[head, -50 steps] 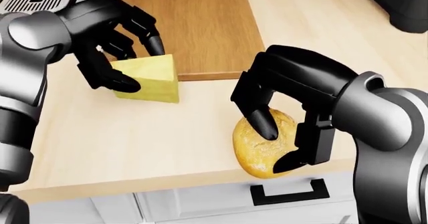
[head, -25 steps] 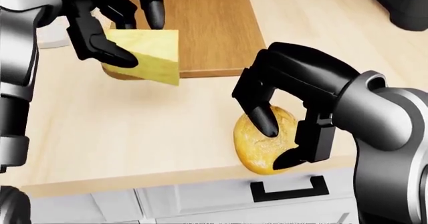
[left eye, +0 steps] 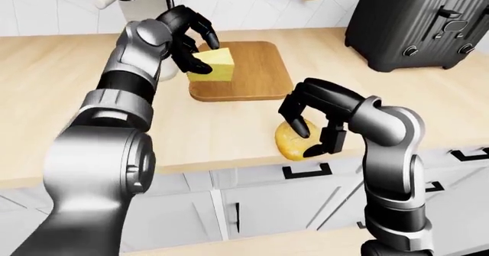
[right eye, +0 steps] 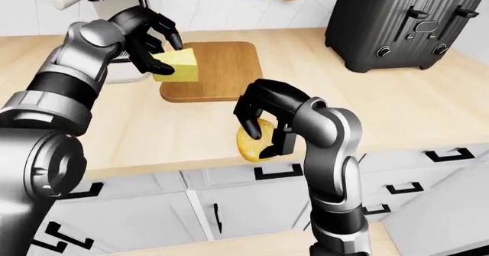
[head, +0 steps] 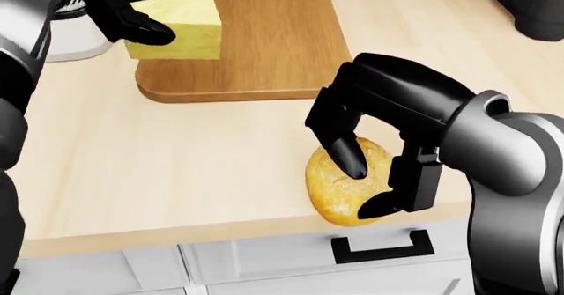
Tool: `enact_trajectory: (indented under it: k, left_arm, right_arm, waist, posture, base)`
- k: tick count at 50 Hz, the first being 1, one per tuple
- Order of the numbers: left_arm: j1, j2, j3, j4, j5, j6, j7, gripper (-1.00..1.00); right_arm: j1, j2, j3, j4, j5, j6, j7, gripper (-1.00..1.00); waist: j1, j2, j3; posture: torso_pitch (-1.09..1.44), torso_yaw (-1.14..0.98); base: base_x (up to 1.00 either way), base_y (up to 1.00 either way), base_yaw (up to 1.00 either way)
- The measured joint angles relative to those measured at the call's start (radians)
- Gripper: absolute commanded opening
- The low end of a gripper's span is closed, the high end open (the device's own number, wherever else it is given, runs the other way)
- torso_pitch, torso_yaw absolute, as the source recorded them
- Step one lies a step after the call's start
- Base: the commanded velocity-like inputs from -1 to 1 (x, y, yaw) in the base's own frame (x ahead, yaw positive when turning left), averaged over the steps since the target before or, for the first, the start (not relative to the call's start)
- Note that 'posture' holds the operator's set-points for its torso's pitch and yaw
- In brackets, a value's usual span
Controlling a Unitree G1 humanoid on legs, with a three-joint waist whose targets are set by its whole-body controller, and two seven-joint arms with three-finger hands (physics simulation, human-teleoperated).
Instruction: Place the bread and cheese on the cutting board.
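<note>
Head view, left hand [head: 132,8] gripping cheese [head: 176,25], right hand [head: 375,166] clasping bread [head: 339,186]

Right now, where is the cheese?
In the head view's upper left, the cheese is gripped by the left hand over the cutting board's left edge.

Brightness: bright, even, soft across all views.
Light source: overhead, diffuse; no lamp visible.
Shadows: faint soft patch on the counter [head: 220,169] under the right hand [head: 375,176], toward 6 o'clock; thin dark line along the cutting board [head: 264,50] lower edge.
Glare: pale sheen on grey arm shells; dull highlights on the toaster [left eye: 417,24].
Blur: none; edges crisp, rendered look.
Distortion: none seen at borders.
</note>
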Motion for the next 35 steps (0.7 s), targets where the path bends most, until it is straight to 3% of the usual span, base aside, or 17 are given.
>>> enact_trajectory:
  k: [18, 26, 35]
  left_arm:
    - [-0.022, -0.030, 0.069, 0.040, -0.003, 0.061, 0.204, -1.00]
    - [-0.016, -0.047, 0.137, 0.057, -0.129, 0.159, 0.199, -1.00]
    - [-0.015, -0.046, 0.110, 0.047, -0.177, 0.190, 0.197, -1.00]
  right_arm:
    - [0.021, 0.001, -0.004, 0.004, 0.010, -0.021, -0.029, -1.00]
    - [0.025, 0.002, -0.004, 0.012, 0.013, -0.033, -0.042, -1.00]
    - [0.029, 0.007, -0.006, 0.018, 0.013, -0.039, -0.056, -1.00]
  waist:
    - [-0.002, 0.001, -0.005]
    - [-0.003, 0.002, -0.005]
    - [-0.003, 0.004, -0.007]
  posture:
    - [0.00, 0.00]
    - [0.00, 0.00]
    - [0.00, 0.00]
  base:
    - [0.00, 0.00, 0.00]
    - [0.00, 0.00, 0.00]
    - [0.00, 0.00, 0.00]
